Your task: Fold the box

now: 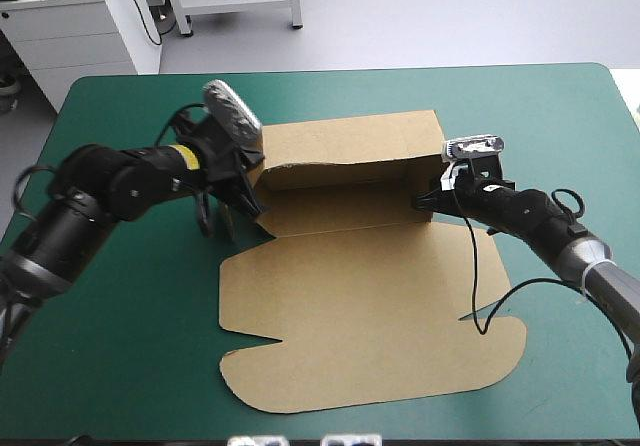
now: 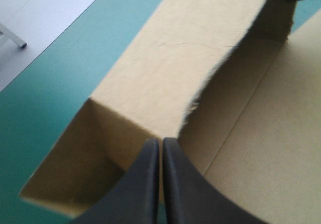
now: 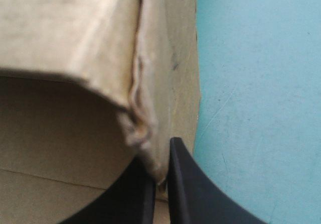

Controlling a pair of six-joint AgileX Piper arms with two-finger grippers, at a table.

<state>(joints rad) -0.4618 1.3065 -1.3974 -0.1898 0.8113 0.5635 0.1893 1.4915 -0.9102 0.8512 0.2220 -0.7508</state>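
Box (image 1: 370, 306): brown, lying in the middle of the desk (image 1: 120, 366) on the teal-green cover, partly folded.
Lid: lying flat toward the near edge of the desk.
Far part: the long wall is standing up and leaning over the tray floor, and a short wall is standing at each end.
Left gripper (image 2: 160, 142): black fingers almost meeting, empty in the air above the left end wall.
Right gripper (image 3: 161, 156): nearly closed, pinching the right end wall beside a crumpled crease.

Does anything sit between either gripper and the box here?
Nothing visible does. The left gripper is empty in the air above the box, and the right gripper has its jaws shut on a raised end wall of the box.
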